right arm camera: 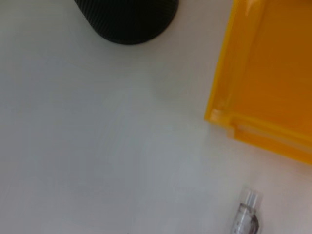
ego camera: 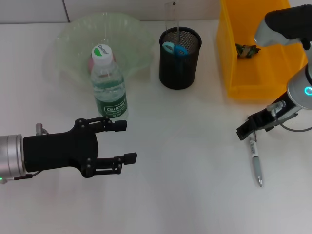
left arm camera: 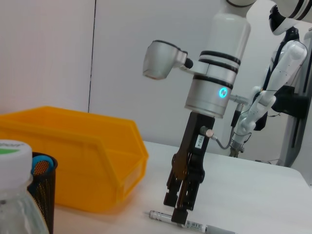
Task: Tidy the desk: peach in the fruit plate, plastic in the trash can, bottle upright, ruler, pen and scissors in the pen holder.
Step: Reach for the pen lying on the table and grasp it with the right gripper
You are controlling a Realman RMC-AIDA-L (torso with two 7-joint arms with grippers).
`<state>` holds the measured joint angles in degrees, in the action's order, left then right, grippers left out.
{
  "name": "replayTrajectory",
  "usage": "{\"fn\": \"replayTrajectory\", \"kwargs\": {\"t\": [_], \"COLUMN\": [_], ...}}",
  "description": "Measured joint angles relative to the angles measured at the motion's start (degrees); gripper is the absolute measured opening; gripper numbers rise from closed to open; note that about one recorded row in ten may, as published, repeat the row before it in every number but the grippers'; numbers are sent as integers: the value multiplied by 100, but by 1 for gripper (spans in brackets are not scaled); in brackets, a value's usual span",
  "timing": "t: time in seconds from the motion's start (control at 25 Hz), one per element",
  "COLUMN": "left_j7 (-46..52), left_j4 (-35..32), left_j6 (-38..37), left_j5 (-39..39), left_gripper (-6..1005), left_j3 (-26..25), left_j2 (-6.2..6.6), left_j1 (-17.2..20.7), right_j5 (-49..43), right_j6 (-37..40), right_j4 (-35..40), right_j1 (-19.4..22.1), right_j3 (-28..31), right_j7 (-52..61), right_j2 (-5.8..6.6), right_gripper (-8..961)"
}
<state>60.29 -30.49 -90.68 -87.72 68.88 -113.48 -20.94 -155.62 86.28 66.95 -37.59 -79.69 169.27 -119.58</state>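
Observation:
On the white desk [ego camera: 185,195] my left gripper [ego camera: 126,141] hangs open and empty, just in front of the upright bottle [ego camera: 108,83]. The bottle stands at the near rim of the pale green fruit plate [ego camera: 68,39], and the pink peach [ego camera: 90,62] shows behind it in the plate. Blue scissors [ego camera: 174,48] and the clear ruler [ego camera: 170,17] stand in the black pen holder [ego camera: 179,66]. The dark green plastic [ego camera: 246,50] lies in the yellow trash can [ego camera: 234,73]. My right gripper [ego camera: 246,129] points down at the far end of the pen [ego camera: 255,158], which lies flat on the desk.
Seen from the left wrist, the right gripper [left arm camera: 180,207] stands over the pen [left arm camera: 195,225] beside the trash can [left arm camera: 87,161]. The right wrist view shows the pen's end [right arm camera: 247,214], the trash can's corner [right arm camera: 229,97] and the pen holder's base [right arm camera: 126,19].

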Motion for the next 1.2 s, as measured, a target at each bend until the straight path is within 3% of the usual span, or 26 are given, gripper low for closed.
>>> {"fn": "replayTrajectory", "kwargs": {"t": [0.6,0.8,1.2], "left_j7": [0,0,0], "left_j4": [-1,0,0], "left_j6": [39,41,42], "left_j5": [0,0,0], "left_gripper": [785,785,785], "left_j3": [-6,-7,-12], "left_j2": [0,-6,-20], "left_j1": [-15,-15,-13], "right_j5": [-4,-48,-79], "right_j6": [-305,-354,-402], "right_j4": [-586,-594,-546], "right_j1": [-314,-308,-280], "right_j3": [-157,-231,-357], "right_j7": [-41,-45,-80], "right_j2": [5,5,5], "right_gripper": [685,463,398]}}
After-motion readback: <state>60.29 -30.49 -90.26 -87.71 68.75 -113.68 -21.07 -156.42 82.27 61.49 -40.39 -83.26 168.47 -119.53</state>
